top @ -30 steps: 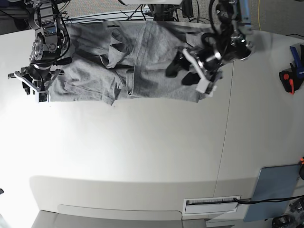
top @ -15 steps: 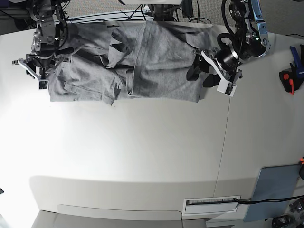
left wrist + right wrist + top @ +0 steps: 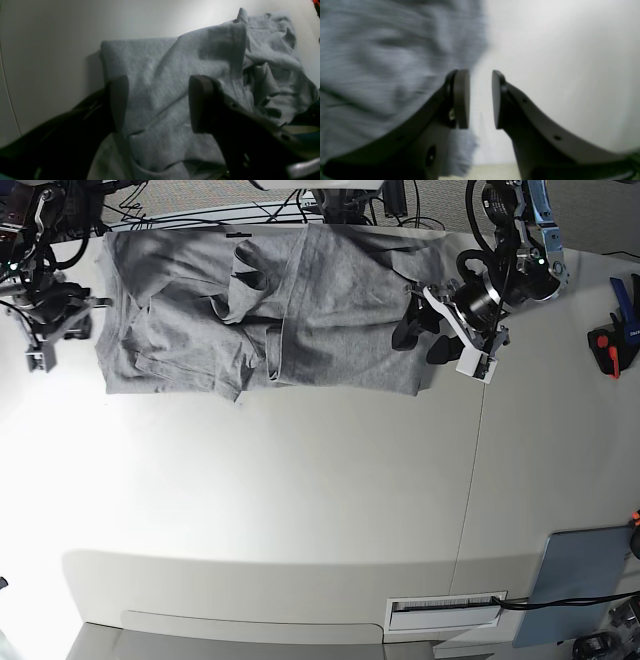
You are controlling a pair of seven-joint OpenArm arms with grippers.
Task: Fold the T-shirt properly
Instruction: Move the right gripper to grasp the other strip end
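The T-shirt (image 3: 265,315) lies flattened and partly folded along the far edge of the bench (image 3: 300,500), its long axis running side to side in the base view, one short end toward each arm.

The left gripper (image 3: 418,335) sits at the end on that view's right. In the left wrist view its fingers (image 3: 197,105) stand well apart, straddling the grey cloth near that corner — nothing is pinched between them, and I cannot tell whether the tips touch the fabric.

The right gripper (image 3: 45,330) hangs just off the opposite end, over bare bench. Its wrist view is blurred, but the fingers (image 3: 462,97) show a narrow gap with only bench between them, and the shirt's edge lies just beside the one finger, on the side toward the other arm.

So the left arm is the nearer one: cloth is already between its fingers, whereas the right must come inward along the shirt's long axis before it can take that end.
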